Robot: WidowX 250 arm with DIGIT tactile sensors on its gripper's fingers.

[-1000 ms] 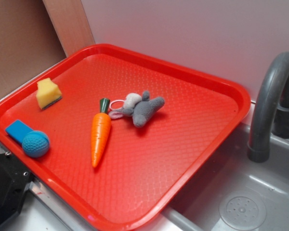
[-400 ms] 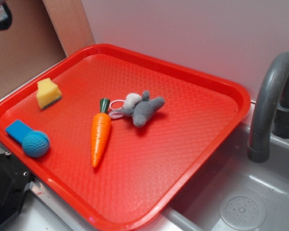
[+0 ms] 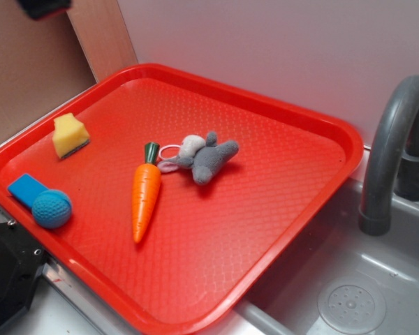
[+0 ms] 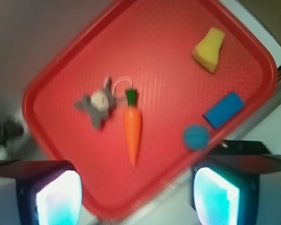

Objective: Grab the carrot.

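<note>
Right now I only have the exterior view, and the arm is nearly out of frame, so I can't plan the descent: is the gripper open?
Observer: Yes. In the wrist view the gripper has its two fingers spread wide, with nothing held between them.
Operator: Is it lined up with the carrot?
Observer: Roughly. The carrot sits about midway between the fingers in that image, with its tip toward the gripper and its green stem away from it.
Operator: Is it close to the tray?
Observer: No, it looks well above it. The wrist camera takes in almost the whole tray, including the plush toy and the blue ball.
</note>
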